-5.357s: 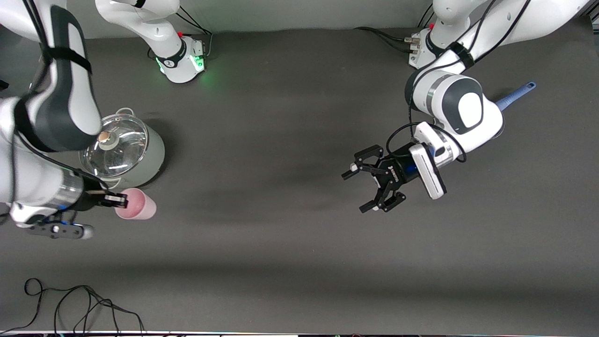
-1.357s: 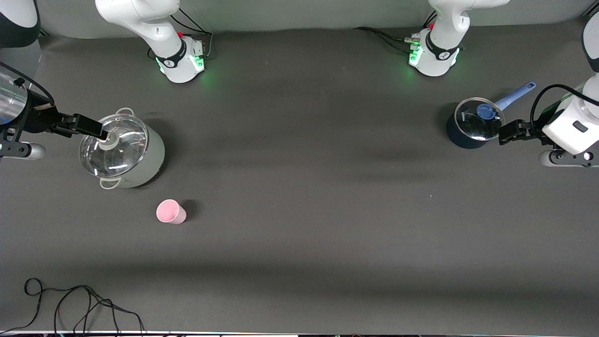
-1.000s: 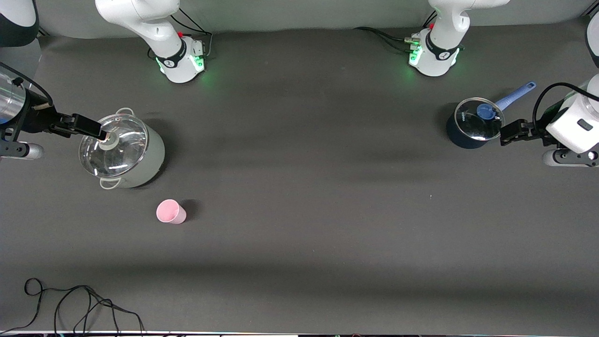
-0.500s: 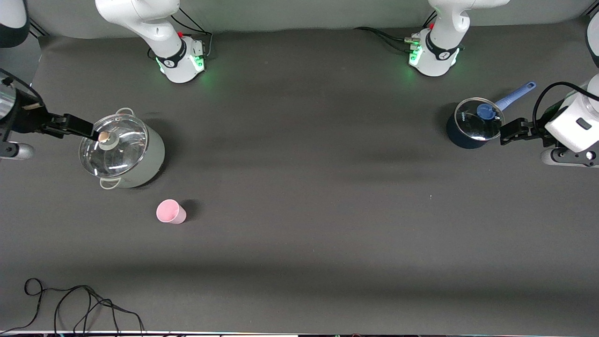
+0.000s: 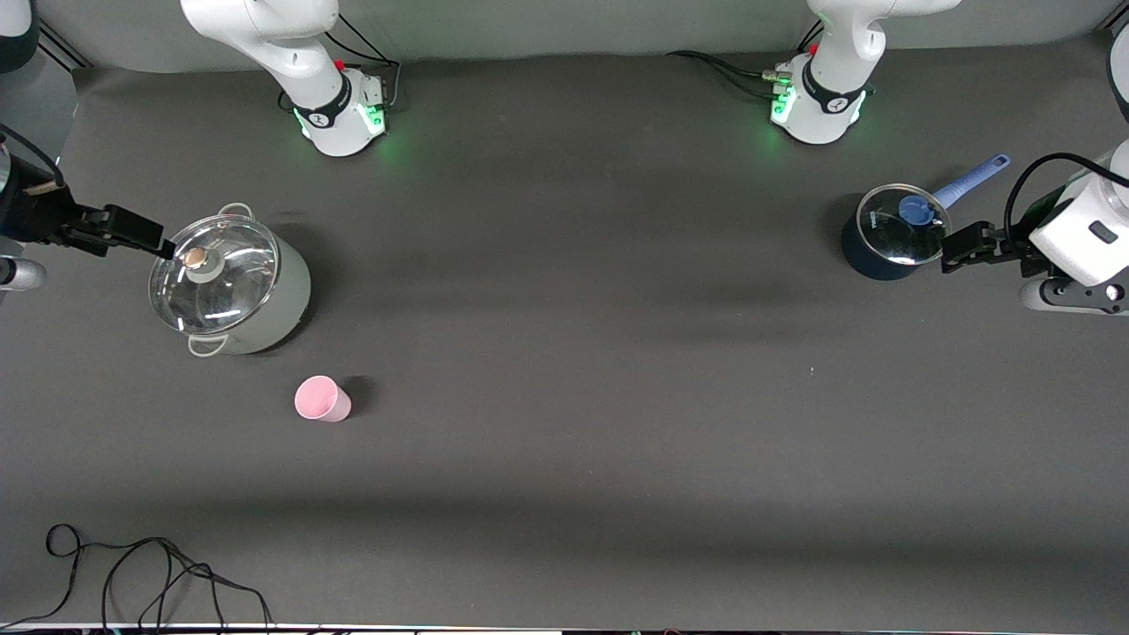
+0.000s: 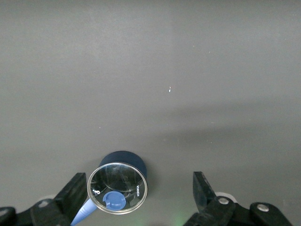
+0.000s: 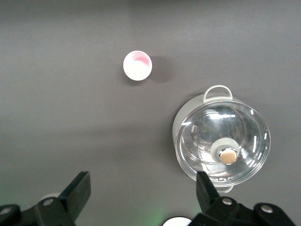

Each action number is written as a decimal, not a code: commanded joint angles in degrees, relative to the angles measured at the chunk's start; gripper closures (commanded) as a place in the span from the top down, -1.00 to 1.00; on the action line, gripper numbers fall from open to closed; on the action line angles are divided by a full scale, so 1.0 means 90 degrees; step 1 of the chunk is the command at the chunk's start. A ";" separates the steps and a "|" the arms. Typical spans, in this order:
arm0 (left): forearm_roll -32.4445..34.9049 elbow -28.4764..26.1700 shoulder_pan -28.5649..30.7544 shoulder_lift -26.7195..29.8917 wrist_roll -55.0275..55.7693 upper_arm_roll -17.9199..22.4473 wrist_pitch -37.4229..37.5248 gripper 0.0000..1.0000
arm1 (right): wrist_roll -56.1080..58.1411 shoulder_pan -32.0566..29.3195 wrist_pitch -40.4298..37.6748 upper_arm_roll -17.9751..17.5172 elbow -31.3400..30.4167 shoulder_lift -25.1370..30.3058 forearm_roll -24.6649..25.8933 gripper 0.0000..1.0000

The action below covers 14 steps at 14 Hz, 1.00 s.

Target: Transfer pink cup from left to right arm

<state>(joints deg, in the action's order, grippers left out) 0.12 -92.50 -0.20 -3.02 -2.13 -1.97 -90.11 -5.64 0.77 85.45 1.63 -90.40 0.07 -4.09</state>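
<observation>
One small pale pink plastic cup (image 5: 321, 399) is standing alone between two lidded pots while the left gripper (image 6: 138, 200) and right gripper (image 7: 143, 197) are hanging wide, empty.

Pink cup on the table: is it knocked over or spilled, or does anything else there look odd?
Nothing stands out. The pink cup stands upright and alone on the table, nearer the front camera than the big lidded pot. Nothing is spilled. The small blue pot also has its lid squarely on.

Pink cup (image 5: 321, 399) nearer camera than lidded pot (image 5: 231, 287), apart
</observation>
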 commanded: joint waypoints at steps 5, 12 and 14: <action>0.0036 0.0220 -0.0056 -0.0075 -0.0086 0.0092 0.0022 0.99 | 0.0040 -0.0047 0.0163 -0.0093 -0.0160 0.0256 0.0054 0.99; 0.0046 0.0220 -0.0065 -0.0065 -0.0018 0.0092 0.0041 0.99 | 0.0040 0.0042 0.0095 -0.0083 -0.0180 0.0110 0.0064 0.99; 0.0085 0.0229 -0.0056 -0.0055 -0.0017 0.0083 0.0041 0.99 | 0.0040 0.0042 0.0114 -0.0083 -0.0180 0.0110 0.0064 0.99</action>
<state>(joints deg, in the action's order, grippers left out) 0.27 -91.70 -0.20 -3.16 -2.24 -1.67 -90.35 -5.64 1.04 86.42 0.99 -92.05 0.81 -4.09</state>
